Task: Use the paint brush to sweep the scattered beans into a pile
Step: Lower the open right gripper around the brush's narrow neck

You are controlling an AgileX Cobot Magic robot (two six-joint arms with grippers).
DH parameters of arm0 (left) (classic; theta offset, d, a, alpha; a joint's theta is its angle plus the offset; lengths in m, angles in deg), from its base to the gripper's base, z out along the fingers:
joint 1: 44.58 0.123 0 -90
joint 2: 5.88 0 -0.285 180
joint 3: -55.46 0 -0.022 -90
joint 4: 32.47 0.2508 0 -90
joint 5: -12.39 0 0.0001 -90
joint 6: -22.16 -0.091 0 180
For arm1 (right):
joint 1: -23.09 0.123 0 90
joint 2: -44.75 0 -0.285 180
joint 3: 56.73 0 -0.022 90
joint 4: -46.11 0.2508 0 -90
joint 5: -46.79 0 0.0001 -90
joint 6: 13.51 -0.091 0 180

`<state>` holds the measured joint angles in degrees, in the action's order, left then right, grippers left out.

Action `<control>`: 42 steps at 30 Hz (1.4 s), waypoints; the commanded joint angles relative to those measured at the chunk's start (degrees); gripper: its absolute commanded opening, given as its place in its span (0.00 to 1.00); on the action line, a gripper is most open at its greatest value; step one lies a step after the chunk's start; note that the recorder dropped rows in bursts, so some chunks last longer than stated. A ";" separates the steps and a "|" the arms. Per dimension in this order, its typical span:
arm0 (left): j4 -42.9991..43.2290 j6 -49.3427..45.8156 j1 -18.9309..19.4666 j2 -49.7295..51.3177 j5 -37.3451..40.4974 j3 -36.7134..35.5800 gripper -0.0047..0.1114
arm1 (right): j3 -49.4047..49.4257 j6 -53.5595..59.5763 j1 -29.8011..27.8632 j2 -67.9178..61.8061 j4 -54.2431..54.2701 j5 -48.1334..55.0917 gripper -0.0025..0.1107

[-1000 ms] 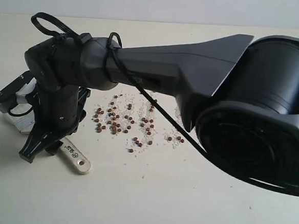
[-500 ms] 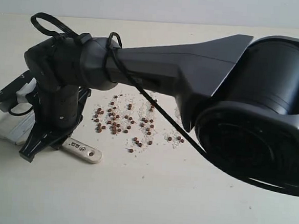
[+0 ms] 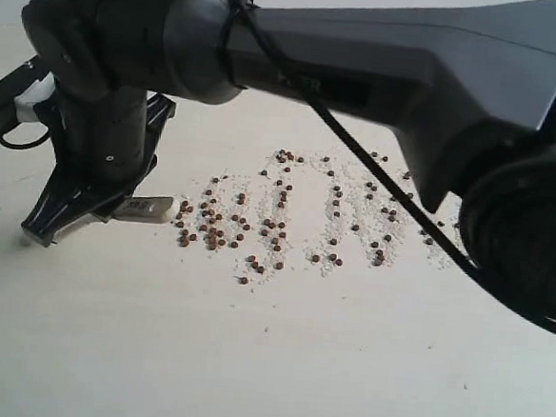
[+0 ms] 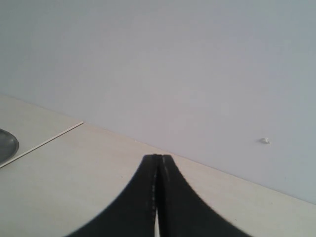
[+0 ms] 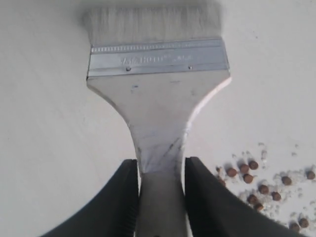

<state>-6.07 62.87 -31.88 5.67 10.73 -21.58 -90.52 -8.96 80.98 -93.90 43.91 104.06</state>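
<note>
1. Right claw (image 5: 162,166): both fingers are pinched on the narrow neck of the paint brush (image 5: 157,113), one finger on each long edge of the handle.

2. Brush position: the metal band (image 5: 157,57) and the bristles (image 5: 153,24) extend ahead of my fingertips. The bristle edge runs square across the line of the claw. I cannot tell whether the bristle tips touch the table (image 3: 277,361). The handle end (image 3: 154,206) projects behind the claw.

3. The beans (image 3: 221,233): scattered with pale grit in loose streaks behind the right claw, on the handle-end side. The nearest ones lie just beside the handle end, and none touch the bristles.

4. Open room: ahead of the bristles and on both sides of them the table is bare. A wide bare area also borders the near edge of the bean field.

5. Left claw (image 4: 158,164): fingers pressed together, gripping nothing. Ahead of it, bare table runs to a far edge that meets the wall (image 4: 197,74).
</note>
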 commanded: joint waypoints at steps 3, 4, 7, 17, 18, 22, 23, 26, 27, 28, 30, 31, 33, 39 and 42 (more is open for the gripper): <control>0.03 -0.15 -0.08 -0.31 -0.28 -0.18 0.04 | -0.22 0.07 0.08 -0.65 -0.74 3.62 0.02; 0.03 -0.15 -0.08 -0.31 -0.28 -0.18 0.04 | -0.22 0.07 0.08 -1.01 -0.74 3.52 0.02; 0.03 -0.15 -0.08 -0.31 -0.28 -0.18 0.04 | -0.22 -0.28 0.08 -2.56 -0.88 2.60 0.02; 0.03 -0.15 -0.08 -0.31 -0.28 -0.18 0.04 | -0.22 -2.39 0.08 -5.58 -1.29 -0.88 0.02; 0.03 -0.15 -0.08 -0.31 -0.28 -0.18 0.04 | -0.22 -2.51 0.08 -5.84 -1.29 -1.31 0.02; 0.03 -0.15 -0.08 -0.31 -0.28 -0.18 0.04 | -0.22 -2.79 0.08 -6.90 -1.17 -1.83 0.02; 0.03 -0.15 -0.08 -0.31 -0.28 -0.18 0.04 | -0.22 -2.79 0.08 -7.18 -1.05 -1.83 0.02; 0.03 -0.15 -0.08 -0.31 -0.28 -0.18 0.04 | -0.22 -2.79 0.08 -8.03 -0.63 -1.19 0.02; 0.03 -0.15 -0.08 -0.31 -0.28 -0.18 0.04 | -0.22 -2.79 0.08 -8.40 -0.63 -0.79 0.02; 0.03 -0.15 -0.08 -0.31 -0.28 -0.18 0.04 | -0.22 -2.68 0.08 -8.45 -0.63 -0.37 0.02; 0.03 -0.15 -0.08 -0.31 -0.28 -0.18 0.04 | -0.22 -2.42 0.08 -8.59 -0.73 0.44 0.02; 0.03 -0.15 -0.08 -0.31 -0.28 -0.18 0.04 | -0.22 -2.29 0.08 -8.59 -0.73 0.69 0.02; 0.03 -0.15 -0.08 -0.31 -0.28 -0.18 0.04 | -0.22 -2.19 0.08 -8.59 -0.73 1.53 0.02; 0.03 -0.15 -0.08 -0.31 -0.28 -0.18 0.04 | -0.22 -1.21 0.08 -8.88 -0.73 3.13 0.08; 0.03 -0.15 -0.08 -0.31 -0.28 -0.18 0.04 | -0.22 -1.08 0.08 -8.88 -0.94 3.47 0.17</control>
<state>-6.07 62.87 -31.88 5.67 10.73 -21.58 -91.00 -10.93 80.98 -102.04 43.30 104.54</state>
